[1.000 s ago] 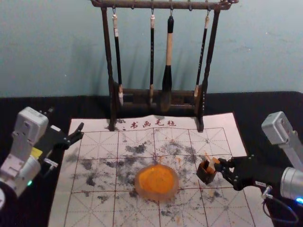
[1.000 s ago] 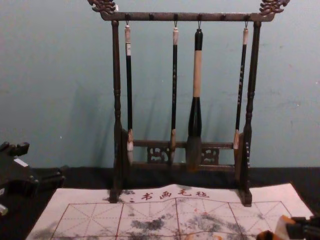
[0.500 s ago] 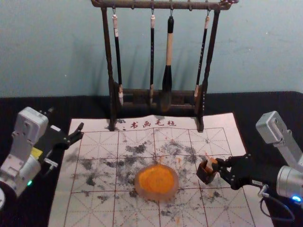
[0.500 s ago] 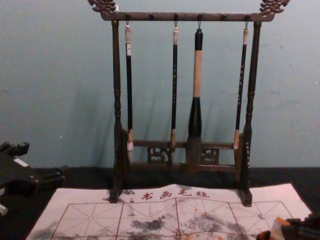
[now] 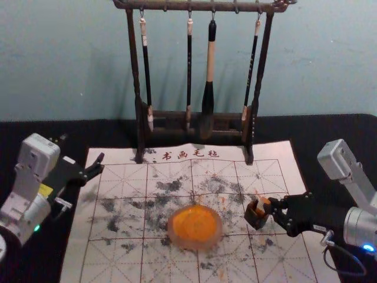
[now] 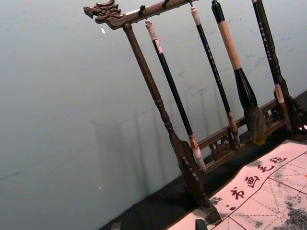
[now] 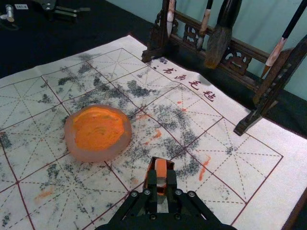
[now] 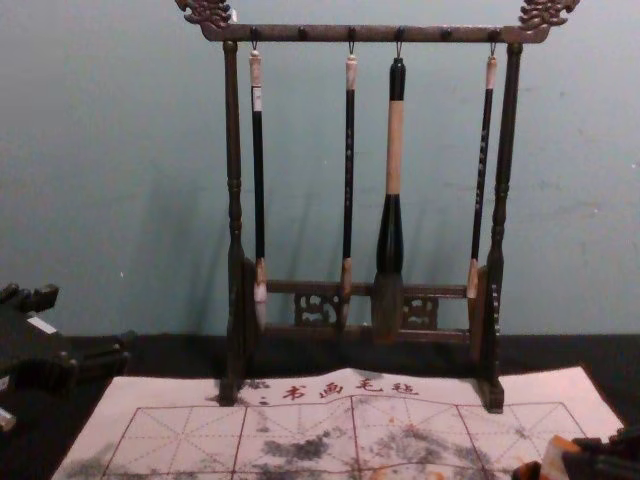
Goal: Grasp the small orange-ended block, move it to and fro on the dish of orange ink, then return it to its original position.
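The small block (image 5: 262, 204), pale with an orange end, is at the small dark open box (image 5: 254, 217) right of the ink dish; how deep it sits inside cannot be told. My right gripper (image 5: 274, 206) holds it from the right. In the right wrist view, the gripper (image 7: 161, 184) is shut on the block (image 7: 161, 173), a finger on each side, with the dark box (image 7: 154, 163) just beyond. The round dish (image 5: 213, 239) holds orange ink (image 5: 194, 223). My left gripper (image 5: 100, 164) is parked open at the left; its fingertips (image 6: 158, 225) stand apart in the left wrist view.
A gridded, ink-stained mat (image 5: 121, 259) covers the middle of the black table (image 5: 330, 138). Behind the dish, a dark wooden rack (image 5: 254, 127) stands at the mat's back edge with several hanging brushes (image 5: 208, 100).
My right gripper has shifted slightly left and down with the block, bringing it closer to the dark box. The left arm, the dish and the box look unmoved.
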Controlling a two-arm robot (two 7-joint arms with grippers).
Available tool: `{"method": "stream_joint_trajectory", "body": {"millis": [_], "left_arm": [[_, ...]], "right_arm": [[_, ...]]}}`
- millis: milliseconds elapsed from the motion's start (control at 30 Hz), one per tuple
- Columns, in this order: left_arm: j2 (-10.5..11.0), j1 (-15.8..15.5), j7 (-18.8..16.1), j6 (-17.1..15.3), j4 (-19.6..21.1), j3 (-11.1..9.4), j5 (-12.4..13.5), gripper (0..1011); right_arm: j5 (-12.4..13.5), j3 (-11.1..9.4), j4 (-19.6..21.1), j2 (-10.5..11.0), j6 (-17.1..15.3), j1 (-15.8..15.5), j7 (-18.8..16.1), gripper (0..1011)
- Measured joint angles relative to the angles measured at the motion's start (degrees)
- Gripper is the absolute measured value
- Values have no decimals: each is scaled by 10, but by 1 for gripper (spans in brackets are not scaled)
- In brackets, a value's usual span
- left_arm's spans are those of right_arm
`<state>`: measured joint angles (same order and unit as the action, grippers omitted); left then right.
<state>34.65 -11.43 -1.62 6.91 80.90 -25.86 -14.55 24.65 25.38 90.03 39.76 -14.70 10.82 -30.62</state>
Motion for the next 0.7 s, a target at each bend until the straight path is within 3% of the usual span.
{"method": "stream_joint_trajectory", "body": {"millis": [567,700], "left_arm": [[0,0,0,0,0,0,0,1001],[0,0,0,0,0,0,0,1001]], "right_arm": [[1,0,0,0,0,0,0,85],[1,-1,0,0,0,0,0,145]]}}
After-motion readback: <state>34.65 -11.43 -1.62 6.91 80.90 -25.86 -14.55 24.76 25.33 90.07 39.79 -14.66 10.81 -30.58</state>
